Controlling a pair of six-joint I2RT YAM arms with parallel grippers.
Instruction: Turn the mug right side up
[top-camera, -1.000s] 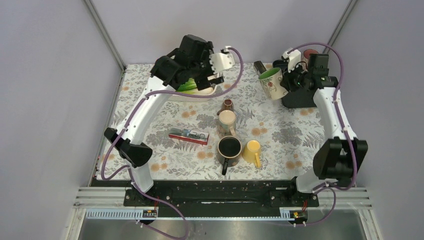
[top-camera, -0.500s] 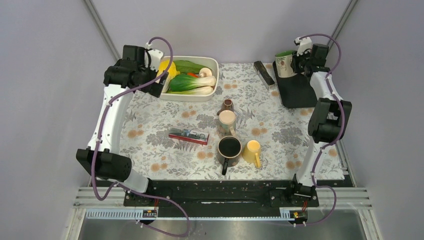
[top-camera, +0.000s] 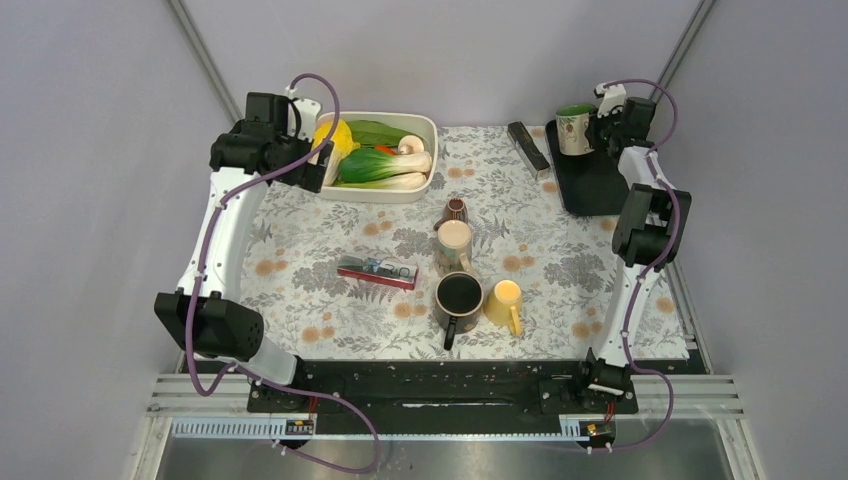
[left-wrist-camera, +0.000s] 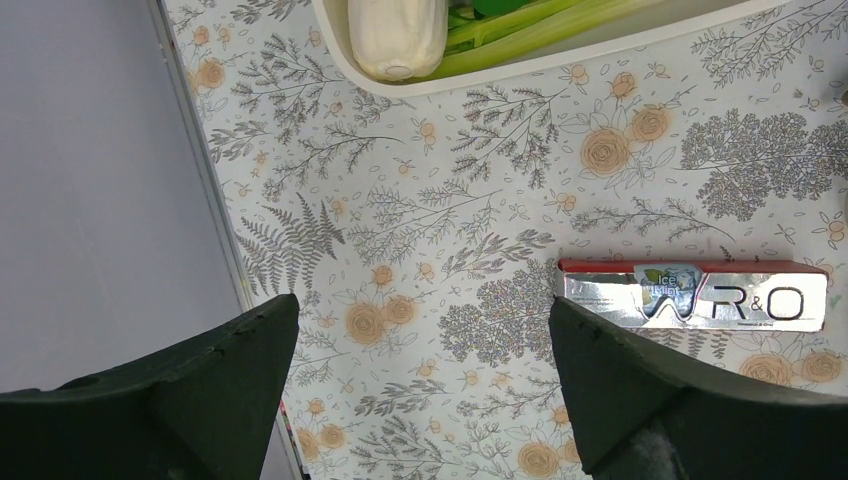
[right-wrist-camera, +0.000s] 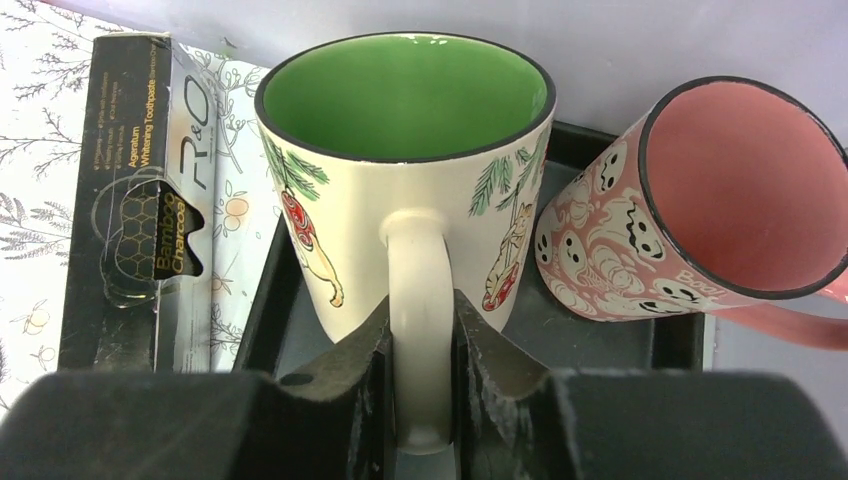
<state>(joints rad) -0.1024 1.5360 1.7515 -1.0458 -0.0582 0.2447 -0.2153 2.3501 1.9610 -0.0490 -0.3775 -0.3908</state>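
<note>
Four cups cluster at table ctr, only the dark one clearly mouth-up, all glazed. Dark mug (top-camera: 458, 297) and yellow mug (top-camera: 503, 300) sit just beside each other, nearest. Beige mug (top-camera: 453, 243) is right behind at 12, then a small brown cup (top-camera: 455, 210).

Foil box (top-camera: 377, 271), long, shiny, red-edged, lies flat at the cluster's 9 o'clock w/ open cloth (top-camera: 300, 250) round it. Cloth is a flat floral print.

L gripper (left-wrist-camera: 422, 310) hangs at the table's 10 o'clock, jaws spread wide, nothing btw them, side wall close on its left.

White dish (top-camera: 434, 150), rounded corners, holds greens at 11–12.

At 1 o'clock lies a black tray (top-camera: 595, 190), matte w/ raised rim. A black carton (top-camera: 527, 147) lies just off its left edge.

Mug (right-wrist-camera: 405, 180) stands upright, mouth up, at the tray's far-left corner. It's cream outside w/ printed figures, green gloss inside. Can't tell if its base touches the tray.

R gripper (right-wrist-camera: 425, 345) is clamped on its loop handle.

Pink mug (right-wrist-camera: 700, 190) is just right of it, bodies almost touching. Back wall is close behind, so little room there.
</note>
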